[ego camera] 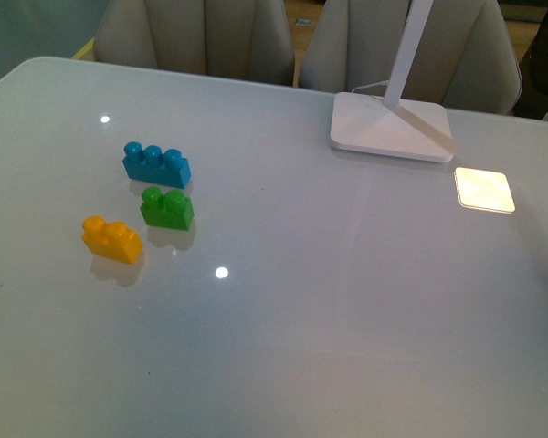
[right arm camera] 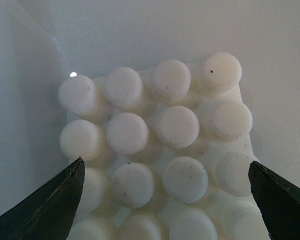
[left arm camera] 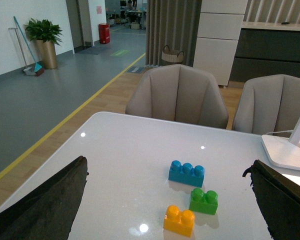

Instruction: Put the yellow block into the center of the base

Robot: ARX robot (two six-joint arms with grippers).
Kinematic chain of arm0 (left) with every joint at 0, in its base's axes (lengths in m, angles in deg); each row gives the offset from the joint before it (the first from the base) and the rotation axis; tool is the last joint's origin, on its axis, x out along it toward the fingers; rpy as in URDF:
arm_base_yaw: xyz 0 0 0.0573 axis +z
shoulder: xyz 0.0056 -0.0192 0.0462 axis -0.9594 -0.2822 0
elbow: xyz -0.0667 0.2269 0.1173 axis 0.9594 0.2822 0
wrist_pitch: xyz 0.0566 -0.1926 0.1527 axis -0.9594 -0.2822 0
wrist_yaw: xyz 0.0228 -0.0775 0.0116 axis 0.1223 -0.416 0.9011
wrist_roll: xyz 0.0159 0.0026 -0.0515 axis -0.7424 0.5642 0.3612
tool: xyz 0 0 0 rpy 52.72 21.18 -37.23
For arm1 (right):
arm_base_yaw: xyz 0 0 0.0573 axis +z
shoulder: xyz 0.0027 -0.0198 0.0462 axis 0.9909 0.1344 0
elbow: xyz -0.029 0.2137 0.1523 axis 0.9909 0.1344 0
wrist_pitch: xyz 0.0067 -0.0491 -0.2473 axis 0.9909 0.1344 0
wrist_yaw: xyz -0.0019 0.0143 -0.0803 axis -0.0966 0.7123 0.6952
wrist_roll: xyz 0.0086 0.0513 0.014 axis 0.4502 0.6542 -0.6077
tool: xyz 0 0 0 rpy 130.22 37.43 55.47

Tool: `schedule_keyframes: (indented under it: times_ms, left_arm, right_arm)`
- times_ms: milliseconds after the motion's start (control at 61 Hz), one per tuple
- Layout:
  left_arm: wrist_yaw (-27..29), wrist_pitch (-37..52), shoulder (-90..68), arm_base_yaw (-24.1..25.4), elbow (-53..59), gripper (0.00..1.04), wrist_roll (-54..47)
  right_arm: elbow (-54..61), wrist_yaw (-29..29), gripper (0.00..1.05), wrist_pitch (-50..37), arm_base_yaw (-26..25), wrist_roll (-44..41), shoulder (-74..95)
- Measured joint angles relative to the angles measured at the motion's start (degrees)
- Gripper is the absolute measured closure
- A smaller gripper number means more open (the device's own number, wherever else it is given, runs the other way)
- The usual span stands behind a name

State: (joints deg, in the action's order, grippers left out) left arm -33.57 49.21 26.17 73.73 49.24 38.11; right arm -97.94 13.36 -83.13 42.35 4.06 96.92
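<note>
The yellow block [ego camera: 111, 239] [left arm camera: 179, 221], studs up, lies on the table at the left, nearest of three bricks. My left gripper [left arm camera: 167, 200] is open, hovering short of the block with nothing between its dark fingers [left arm camera: 40, 205]. The base [right arm camera: 160, 150], a white plate with round studs, fills the right wrist view. My right gripper [right arm camera: 165, 200] is open over the base, one finger at each side edge. Neither arm appears in the front view, and the base is out of sight there.
A green two-stud brick [ego camera: 167, 208] [left arm camera: 204, 201] and a blue three-stud brick [ego camera: 156, 164] [left arm camera: 186, 173] lie just beyond the yellow block. A white lamp foot [ego camera: 391, 126] stands at the back right, beside a bright light patch [ego camera: 484, 190]. Chairs [left arm camera: 177, 95] line the far edge.
</note>
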Motion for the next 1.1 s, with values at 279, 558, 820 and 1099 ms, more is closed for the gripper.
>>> schedule_keyframes:
  times_ms: [279, 558, 820, 1099]
  left_arm:
    - [0.00, 0.00, 0.00, 0.00, 0.00, 0.07, 0.00]
    - [0.00, 0.00, 0.00, -0.02, 0.00, 0.07, 0.00]
    - [0.00, 0.00, 0.00, 0.00, 0.00, 0.07, 0.00]
    - [0.00, 0.00, 0.00, 0.00, 0.00, 0.07, 0.00]
  right_arm:
    - [-2.49, -0.20, 0.09, 0.85, -1.44, -0.74, 2.21]
    - [-3.54, -0.44, 0.09, 0.94, -2.08, -0.42, 4.35]
    - [-4.57, -1.09, 0.09, -0.94, -0.74, 1.86, 6.47]
    - [-3.30, -0.17, 0.09, -3.78, 3.15, 3.80, 7.39]
